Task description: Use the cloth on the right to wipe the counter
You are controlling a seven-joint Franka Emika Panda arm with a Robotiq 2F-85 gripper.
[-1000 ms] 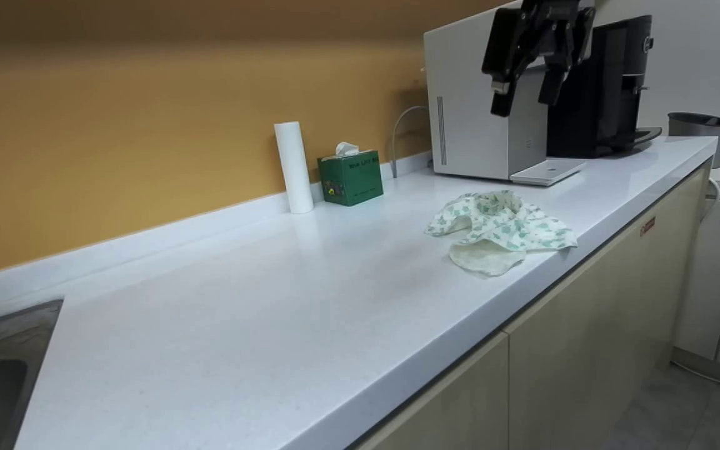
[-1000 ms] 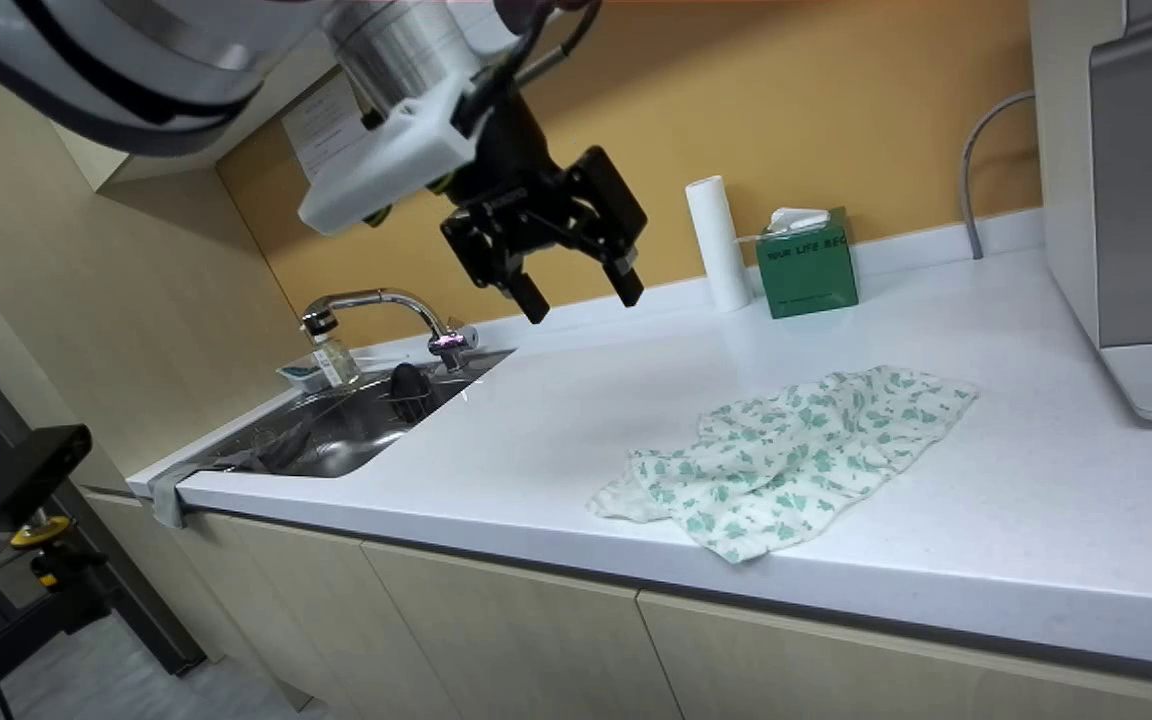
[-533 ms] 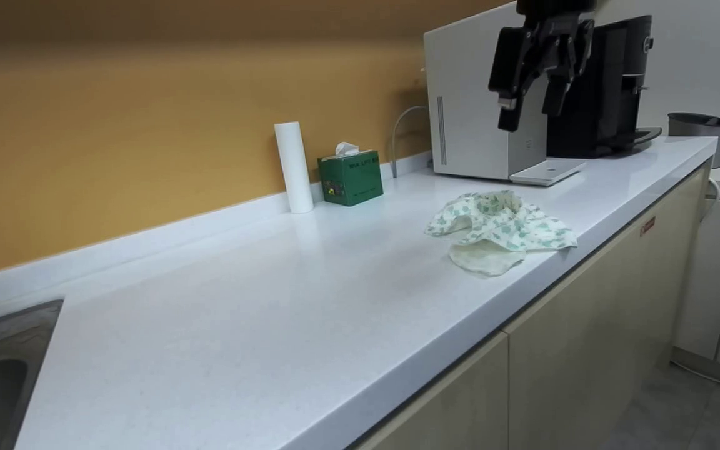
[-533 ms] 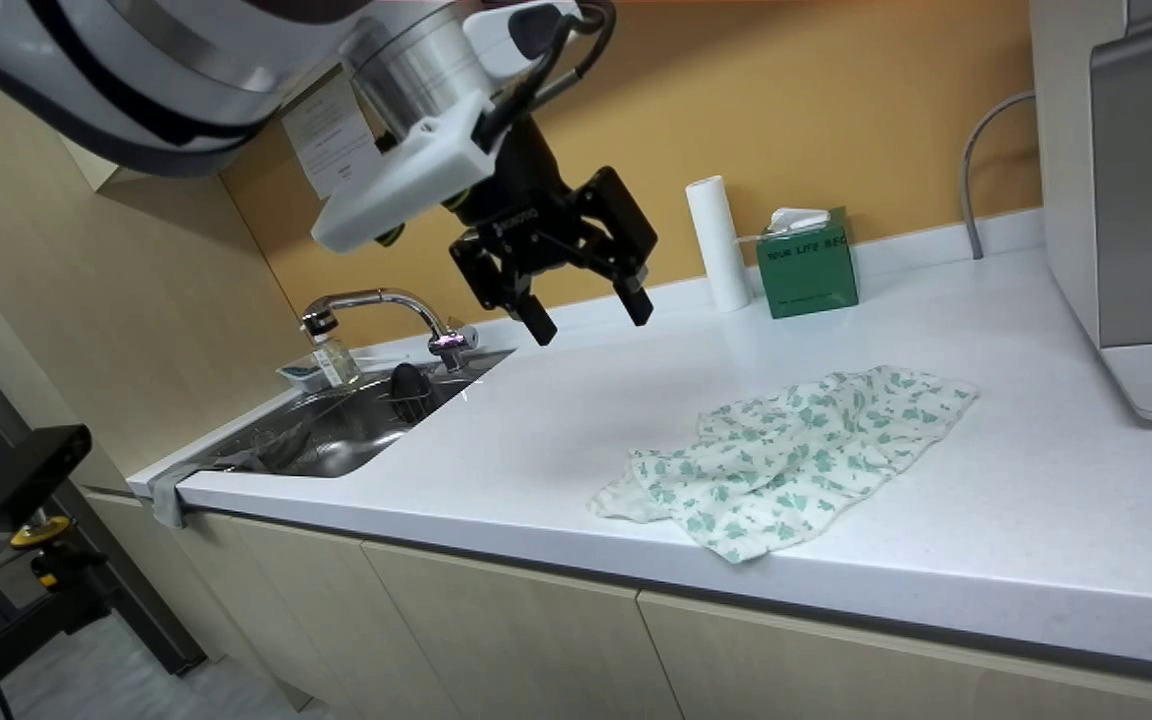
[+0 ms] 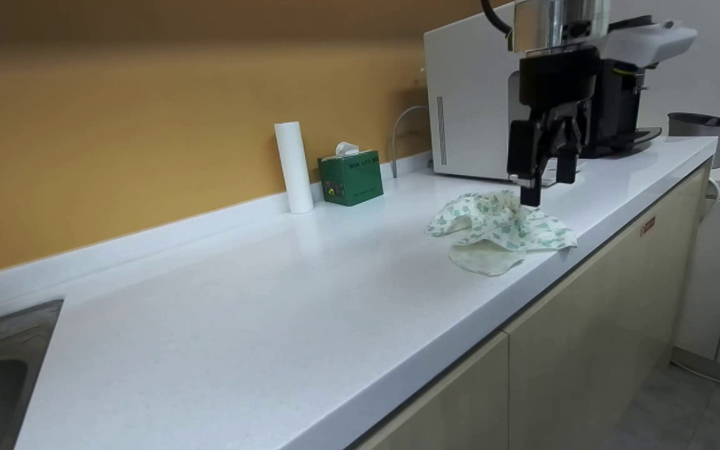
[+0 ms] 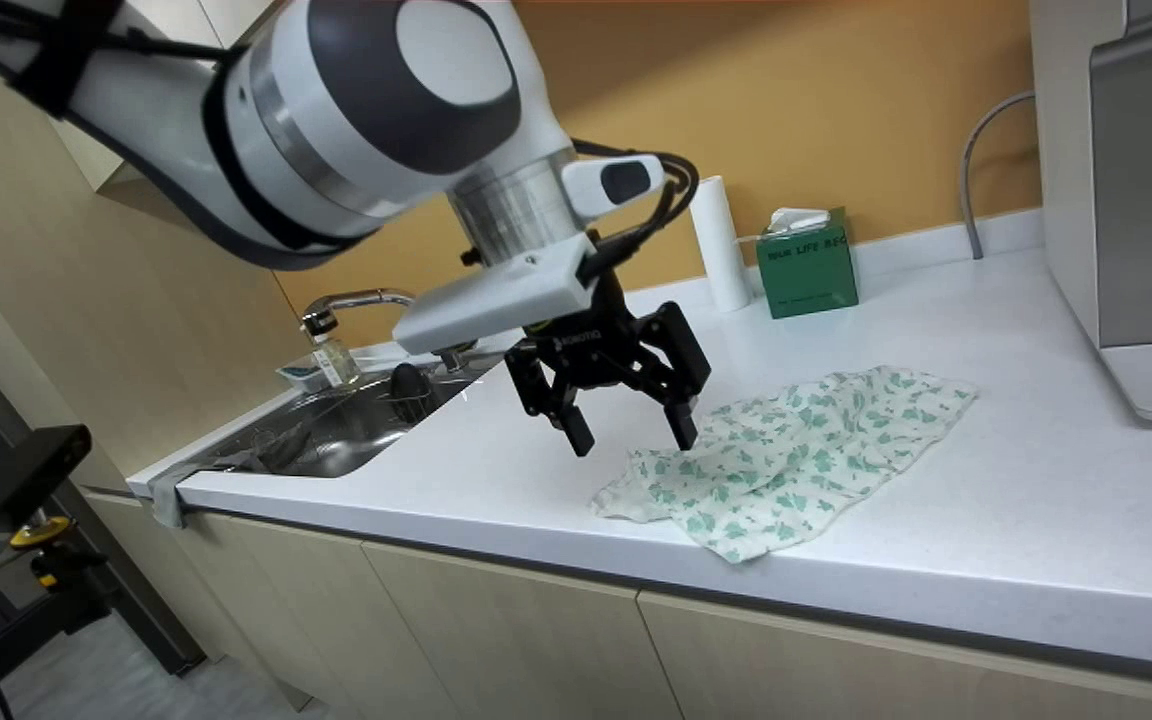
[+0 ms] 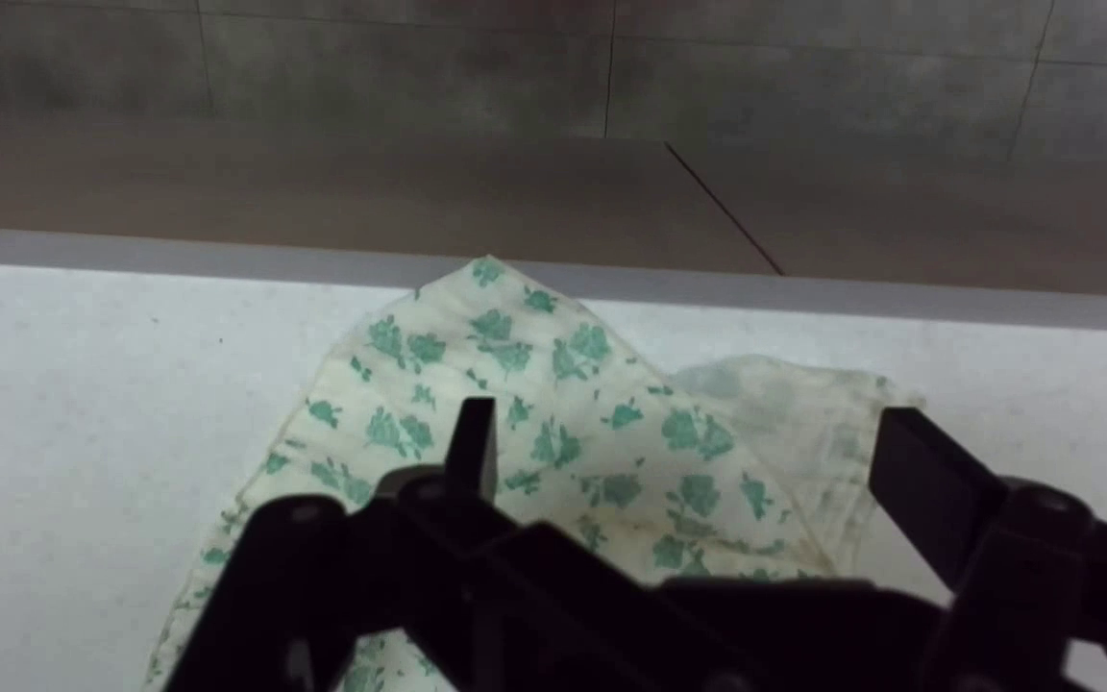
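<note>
Wrist view: looking down past jaws spread wide and gripping nothing, onto a white cloth [image 7: 573,413] with green leaf print, rumpled on the white counter [image 7: 83,404] with a corner at the near edge. Pictured in an exterior view at the end of a robot arm [image 6: 406,120], hanging over the cloth's left end, right of a metal sink [image 6: 348,448]. Shown in both exterior views with a white roll [image 5: 294,167] and green tissue box [image 5: 351,179] at the far wall [image 5: 147,144], and a white appliance [image 5: 469,106] at right.
</note>
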